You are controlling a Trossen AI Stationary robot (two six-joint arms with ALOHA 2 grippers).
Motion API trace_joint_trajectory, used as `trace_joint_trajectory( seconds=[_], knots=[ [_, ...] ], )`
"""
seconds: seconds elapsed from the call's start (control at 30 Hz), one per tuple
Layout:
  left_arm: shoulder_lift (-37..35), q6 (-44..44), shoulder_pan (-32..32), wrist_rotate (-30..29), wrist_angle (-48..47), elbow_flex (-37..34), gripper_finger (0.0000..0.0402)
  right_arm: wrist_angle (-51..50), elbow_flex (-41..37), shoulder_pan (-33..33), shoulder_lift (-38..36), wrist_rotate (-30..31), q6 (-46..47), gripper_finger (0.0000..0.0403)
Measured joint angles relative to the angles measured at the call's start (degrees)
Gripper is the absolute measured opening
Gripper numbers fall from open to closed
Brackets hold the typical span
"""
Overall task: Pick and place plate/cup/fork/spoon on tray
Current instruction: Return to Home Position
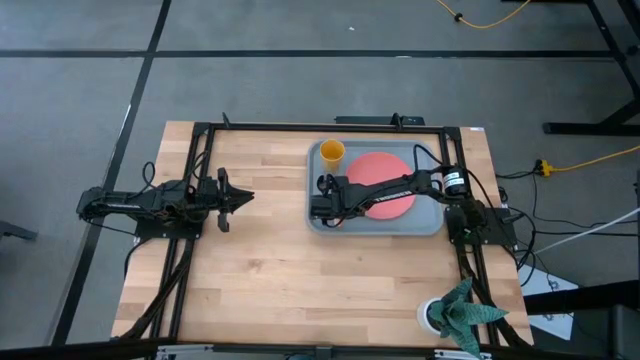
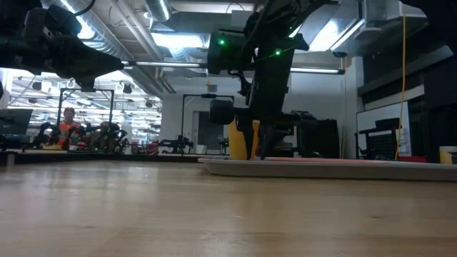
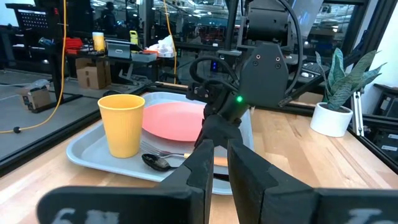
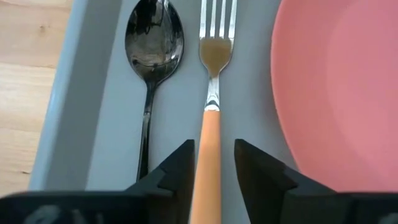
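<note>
– Wooden surface (image 1: 260, 290): carries the tray (image 1: 430, 226) on the right arm's side and a potted plant (image 1: 460, 312) at the corner by that arm's base. All four items on the tray?
– Yes. Plate (image 1: 385, 170) in the middle, cup (image 1: 332, 152) in the tray corner at top left of the high view. Spoon (image 4: 153, 37) and fork (image 4: 211, 124) lie side by side along the rim nearest the left arm, with the fork between spoon and plate. Only the return home is left, by my reading
– Right gripper (image 1: 322, 207)?
– Low over the fork. Fingers (image 4: 177, 171) spread, orange handle lying in the gap, clear on both sides, nothing pinched
– How to withdraw well?
– Straight up first, fingers spread, no sideways motion until the tips are above the handle. A swing toward plate or spoon at this height would likely drag the fork out of line. The cup stands tall and near, so route the arm back over the plate, not past the cup
– Left gripper (image 1: 238, 198)?
– Waits well apart from the tray, fingers drawn nearly together, empty. No need to move it
</note>
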Motion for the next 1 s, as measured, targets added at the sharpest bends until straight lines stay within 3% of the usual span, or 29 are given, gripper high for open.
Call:
trace_joint_trajectory(
  seconds=[0.2,0.37,0.6,0.87,1.0],
  knots=[
    [0.0,0.0,0.0,0.0,0.0,0.0,0.0041,-2.2,2.5,1.9,-0.6,1.6,-2.0,0.0114],
    [0.0,0.0,0.0,0.0,0.0,0.0,0.0041,-4.0,7.3,6.0,-2.8,2.9,-15.1,0.0114],
    [0.0,0.0,0.0,0.0,0.0,0.0,0.0041,-3.3,12.6,11.4,-3.2,-14.0,-36.4,0.0114],
    [0.0,0.0,0.0,0.0,0.0,0.0,0.0041,6.2,12.5,17.7,-3.0,-10.9,-59.0,0.0114],
    [0.0,0.0,0.0,0.0,0.0,0.0,0.0041,5.8,12.4,20.0,-3.0,-11.2,-63.1,0.0114]
  ],
)
